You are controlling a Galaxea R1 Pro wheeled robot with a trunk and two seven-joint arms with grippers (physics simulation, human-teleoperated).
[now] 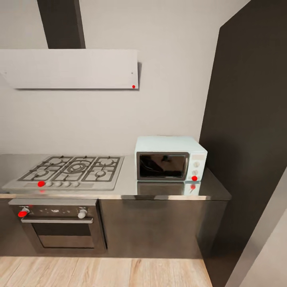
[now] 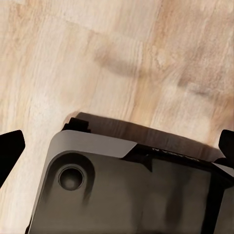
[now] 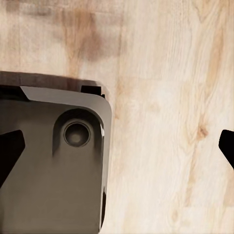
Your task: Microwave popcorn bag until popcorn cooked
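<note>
Facing microwave (image 1: 170,163) w/ door shut, both grippers wide open & empty, bag unseen—risk driving off wrong way.

Dark grey rounded base plate (image 2: 122,195) with a round recess (image 2: 71,177).

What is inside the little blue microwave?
The microwave door is closed and its glass is dark, so I can't see inside. It sits on the shiny countertop, right of the hob.
</note>
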